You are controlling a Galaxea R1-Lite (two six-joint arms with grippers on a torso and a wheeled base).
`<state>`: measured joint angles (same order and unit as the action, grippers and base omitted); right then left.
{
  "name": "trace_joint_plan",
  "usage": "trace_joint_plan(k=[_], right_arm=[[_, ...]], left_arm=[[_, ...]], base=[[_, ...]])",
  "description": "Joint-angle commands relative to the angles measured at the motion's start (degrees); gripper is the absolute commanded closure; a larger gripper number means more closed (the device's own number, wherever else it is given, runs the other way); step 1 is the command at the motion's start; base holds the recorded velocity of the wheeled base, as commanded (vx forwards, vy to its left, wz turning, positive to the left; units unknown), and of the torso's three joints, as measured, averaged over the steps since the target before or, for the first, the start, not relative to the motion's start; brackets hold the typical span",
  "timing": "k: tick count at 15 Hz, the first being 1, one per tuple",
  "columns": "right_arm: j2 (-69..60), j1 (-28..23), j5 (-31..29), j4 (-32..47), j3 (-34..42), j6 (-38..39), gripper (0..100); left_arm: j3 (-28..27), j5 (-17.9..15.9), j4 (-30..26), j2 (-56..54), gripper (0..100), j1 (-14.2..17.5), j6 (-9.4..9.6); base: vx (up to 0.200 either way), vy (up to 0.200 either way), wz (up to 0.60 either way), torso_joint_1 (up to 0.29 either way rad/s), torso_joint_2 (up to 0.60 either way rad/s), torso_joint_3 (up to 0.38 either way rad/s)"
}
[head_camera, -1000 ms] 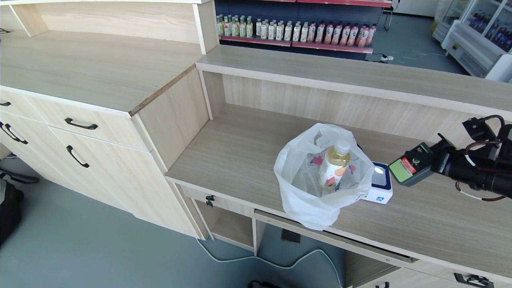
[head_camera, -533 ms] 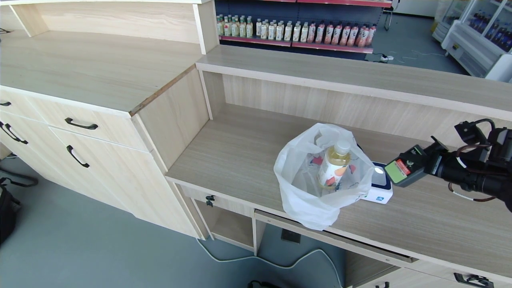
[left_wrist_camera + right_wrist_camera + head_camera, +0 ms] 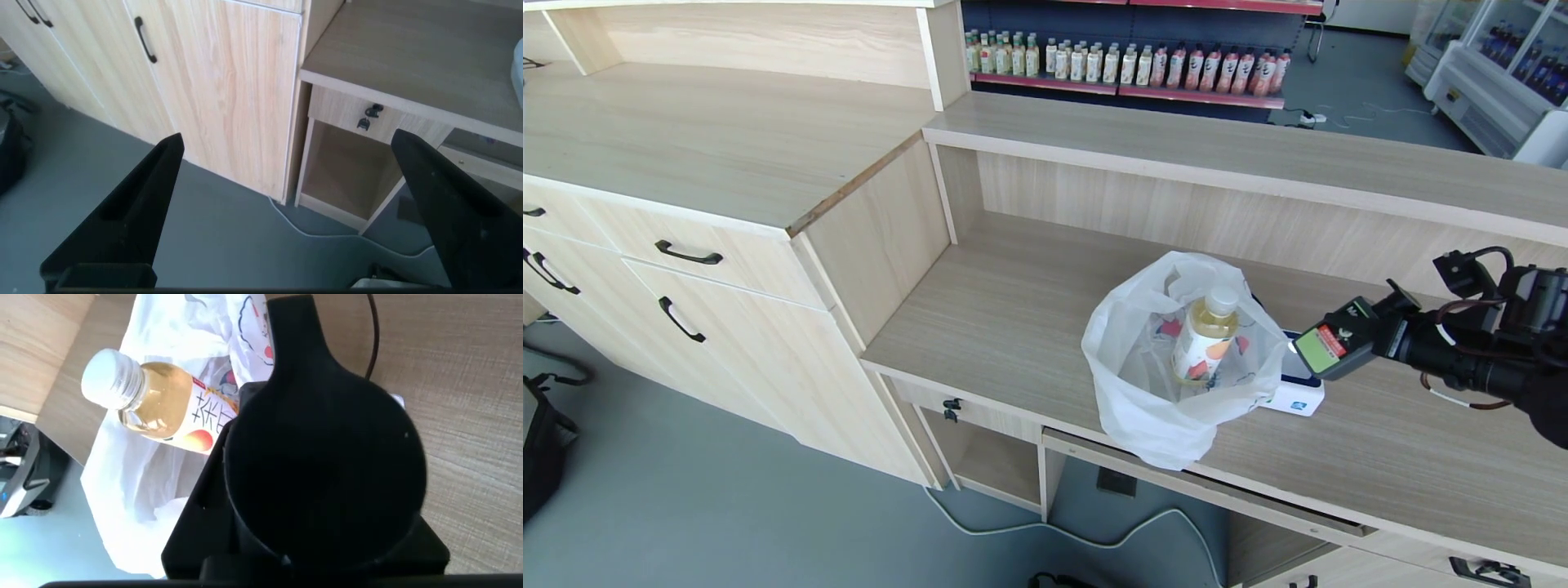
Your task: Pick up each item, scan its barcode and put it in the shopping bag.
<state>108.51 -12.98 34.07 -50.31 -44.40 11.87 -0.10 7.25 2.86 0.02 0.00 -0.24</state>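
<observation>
A white plastic shopping bag (image 3: 1131, 408) stands open on the lower counter (image 3: 1029, 318), with a yellow drink bottle (image 3: 1207, 333) upright inside it. Just right of the bag sits a white scanner with a dark blue top (image 3: 1298, 396). My right gripper (image 3: 1368, 336) is shut on a dark box with a green face and red label (image 3: 1327, 349), held just above the scanner's right edge. In the right wrist view the dark item (image 3: 327, 465) hides the middle, with the bottle (image 3: 155, 404) and bag (image 3: 147, 506) beyond. My left gripper (image 3: 286, 212) hangs open over the floor.
A raised ledge (image 3: 1258, 155) runs behind the lower counter. A taller cabinet with black drawer handles (image 3: 686, 255) stands to the left. An open drawer edge (image 3: 1201, 490) juts out below the bag. The counter right of the scanner is bare wood (image 3: 1405, 457).
My right arm has moved left with the dark box, from beside the scanner to over its right edge. The bag, bottle and scanner have stayed put.
</observation>
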Motion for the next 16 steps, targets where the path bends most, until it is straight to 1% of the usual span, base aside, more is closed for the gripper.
trace_joint_plan(k=[1,6,11,16], right_arm=[[1.2,0.5,-0.1,-1.0,0.0,0.0,100],[3.1,0.9,-1.1,-3.4,-0.1,0.1,100],[4.3,1.5,-1.6,-3.7,-0.2,0.2,100],[5.7,2.8,-1.6,-3.7,-2.4,0.3,100]], left_arm=[[0.0,0.0,0.0,0.0,0,0.0,-0.02],[0.0,0.0,0.0,0.0,0,0.0,-0.02],[0.0,0.0,0.0,0.0,0,0.0,-0.02],[0.0,0.0,0.0,0.0,0,0.0,-0.02]], base=[[0.000,0.000,0.00,0.000,0.00,0.000],[0.000,0.000,0.00,0.000,0.00,0.000],[0.000,0.000,0.00,0.000,0.00,0.000],[0.000,0.000,0.00,0.000,0.00,0.000]])
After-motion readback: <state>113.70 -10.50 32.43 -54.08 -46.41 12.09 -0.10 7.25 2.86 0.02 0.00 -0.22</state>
